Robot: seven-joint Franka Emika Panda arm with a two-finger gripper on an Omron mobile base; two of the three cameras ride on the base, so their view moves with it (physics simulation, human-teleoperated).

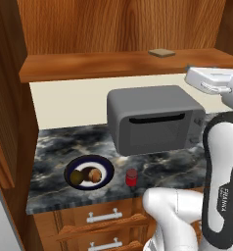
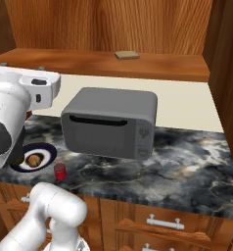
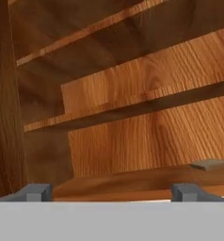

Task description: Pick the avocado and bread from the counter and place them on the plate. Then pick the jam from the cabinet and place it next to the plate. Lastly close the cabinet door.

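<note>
Only left cam shows avocado (image 1: 78,177) w/ bread (image 1: 94,174)

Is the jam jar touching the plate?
Apart. In the left base view a strip of dark counter shows between the jam jar and the rim of the plate; the right base view shows the same gap.

Plate (image 1: 104,170): round, navy rim, white ring, dark centre; flat on dark marble table (image 1: 167,164), near front edge. Avocado (image 1: 77,177): dark olive lump on plate. Bread (image 1: 93,174): brown roll on plate, touching avocado. Jam (image 1: 131,177): red jar, upright, just beside plate. Cabinet (image 1: 113,64): reddish-brown wood, above plate, open, shelf exposed.
</note>
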